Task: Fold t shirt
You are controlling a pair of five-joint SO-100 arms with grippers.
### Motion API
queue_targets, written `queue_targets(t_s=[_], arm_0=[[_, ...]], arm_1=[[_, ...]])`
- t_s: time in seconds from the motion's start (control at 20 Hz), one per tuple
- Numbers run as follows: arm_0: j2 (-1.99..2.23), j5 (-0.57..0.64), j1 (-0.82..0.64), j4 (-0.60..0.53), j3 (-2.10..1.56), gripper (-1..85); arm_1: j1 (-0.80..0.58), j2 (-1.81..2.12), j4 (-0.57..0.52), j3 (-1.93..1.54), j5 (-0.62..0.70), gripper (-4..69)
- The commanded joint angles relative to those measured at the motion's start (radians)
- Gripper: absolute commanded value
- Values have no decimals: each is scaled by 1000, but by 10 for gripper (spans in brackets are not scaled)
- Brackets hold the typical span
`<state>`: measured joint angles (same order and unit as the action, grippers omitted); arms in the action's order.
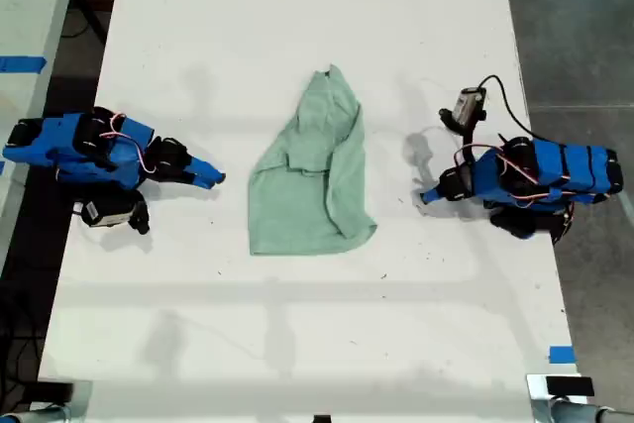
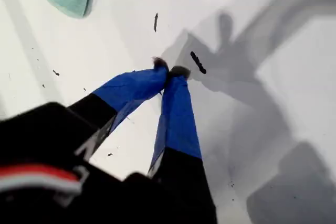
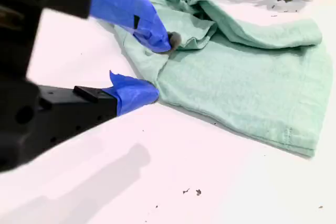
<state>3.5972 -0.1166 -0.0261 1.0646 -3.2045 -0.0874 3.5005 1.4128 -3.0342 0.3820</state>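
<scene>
Soft pale mint-green t shirt [image 1: 315, 177] crumpled mid-desk [image 1: 297, 344], well off edges. First hand [image 2: 169, 71] pressed together, empty; second hand [image 3: 155, 66] spread. Risk: only top layer pinched, bunching worsened.

Probably a robotics lab: a long white table [image 1: 297, 344], blue tape marks [image 1: 561, 354], bare grey floor [image 1: 584, 37].

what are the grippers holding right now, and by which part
Nothing is held. My first gripper is shut on nothing; my second gripper is open beside the t shirt, not gripping it.
</scene>
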Motion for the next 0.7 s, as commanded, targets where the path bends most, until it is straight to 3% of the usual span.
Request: queue_targets(t_s=[0.0,0.65], arm_0=[[8,2,9,0,-11,120],[8,2,9,0,-11,120]], arm_1=[[3,11,-12,-38,-14,16],[11,11,-12,-38,0,16]])
